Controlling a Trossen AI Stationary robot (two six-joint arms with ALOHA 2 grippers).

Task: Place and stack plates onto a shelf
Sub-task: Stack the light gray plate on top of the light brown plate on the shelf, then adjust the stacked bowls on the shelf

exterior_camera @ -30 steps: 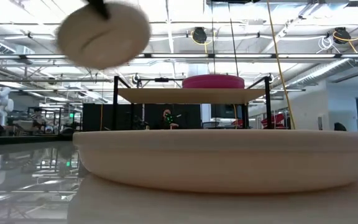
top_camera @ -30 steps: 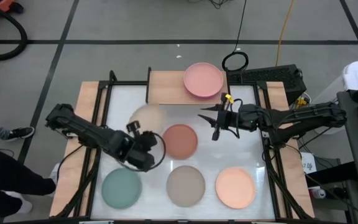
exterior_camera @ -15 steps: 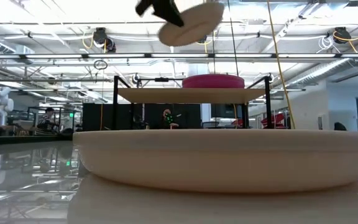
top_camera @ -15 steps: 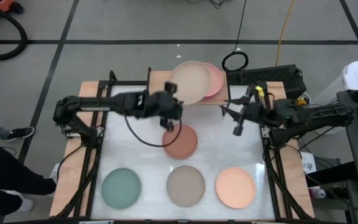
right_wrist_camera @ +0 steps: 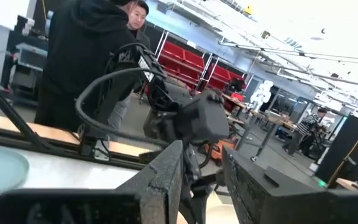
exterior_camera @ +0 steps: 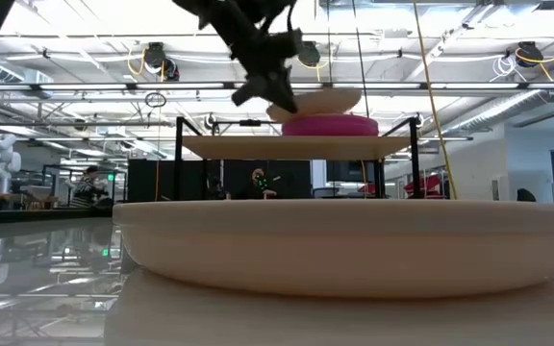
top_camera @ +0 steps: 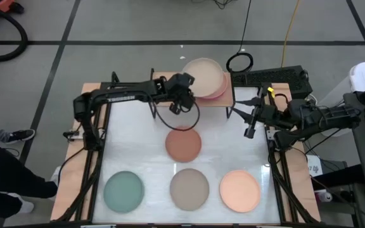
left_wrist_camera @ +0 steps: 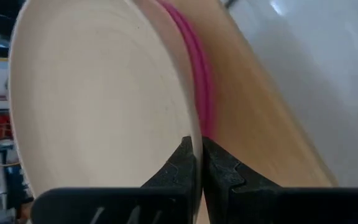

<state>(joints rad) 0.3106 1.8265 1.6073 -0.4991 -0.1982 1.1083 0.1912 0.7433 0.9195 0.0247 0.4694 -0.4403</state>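
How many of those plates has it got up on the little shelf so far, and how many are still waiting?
Done: pink plates already sit on the shelf; their number I can't tell. In hand: the left pincer grips a beige plate just over them. Left: terracotta, teal, taupe and peach plates on the table. The right pincer waits empty beside the shelf.

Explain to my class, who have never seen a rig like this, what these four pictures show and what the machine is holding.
Two dark robot arms work at a white table. One picture looks down from above, one looks level across the tabletop, and two come from cameras on the arms' wrists. The left gripper is shut on the rim of a beige plate, holding it over a pink plate that sits on a small wooden shelf. The right gripper waits beside the shelf, fingers apart, holding nothing. Four plates lie on the table: terracotta, teal, taupe and peach.
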